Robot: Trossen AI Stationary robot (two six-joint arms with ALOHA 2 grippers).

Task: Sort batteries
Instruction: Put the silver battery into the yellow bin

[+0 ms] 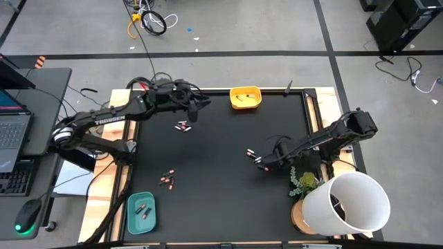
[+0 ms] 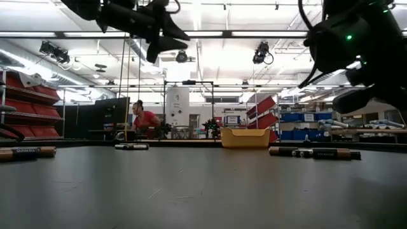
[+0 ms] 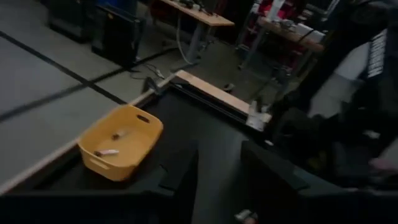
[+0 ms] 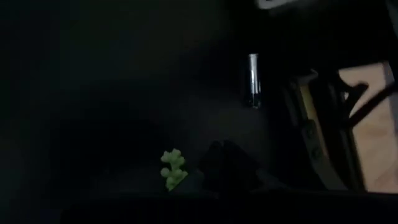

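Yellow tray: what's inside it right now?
The yellow tray holds two batteries: one lies near the front wall, the other mid-floor. Its near wall hides part of the floor in the left wrist view, so more could lie there.

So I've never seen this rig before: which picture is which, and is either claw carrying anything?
Two dark robot arms work over a black table. One picture looks straight down, one looks level across the tabletop, and one comes from each wrist. The left claw hangs above the loose batteries near the yellow tray, fingers apart, holding nothing visible. The right claw is shut low beside other batteries; I cannot tell whether it grips one. More batteries lie near the teal tray.
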